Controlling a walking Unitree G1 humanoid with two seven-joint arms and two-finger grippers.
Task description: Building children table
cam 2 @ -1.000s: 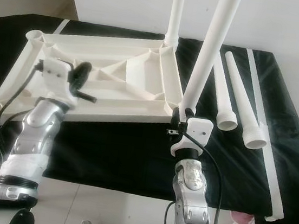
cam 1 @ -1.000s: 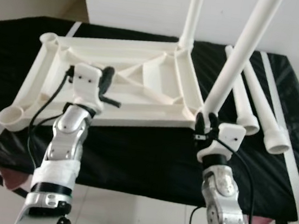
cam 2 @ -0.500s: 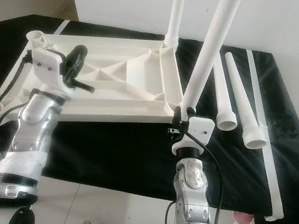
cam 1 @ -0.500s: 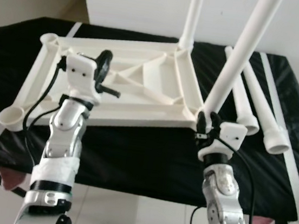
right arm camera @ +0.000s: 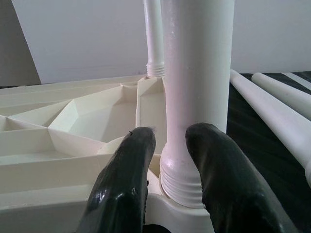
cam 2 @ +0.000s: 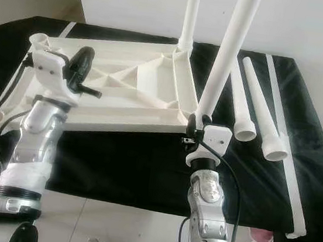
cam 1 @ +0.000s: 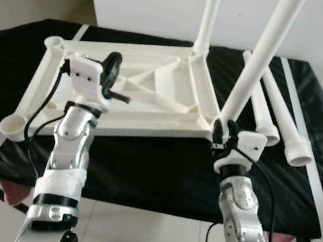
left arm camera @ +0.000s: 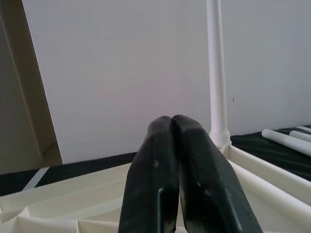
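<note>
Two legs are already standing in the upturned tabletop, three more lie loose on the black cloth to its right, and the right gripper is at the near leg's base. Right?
Not quite: two loose legs lie on the black cloth, not three, as the right eye view shows. Two legs do stand in the upturned tabletop, with the right gripper at the near one's base.
</note>
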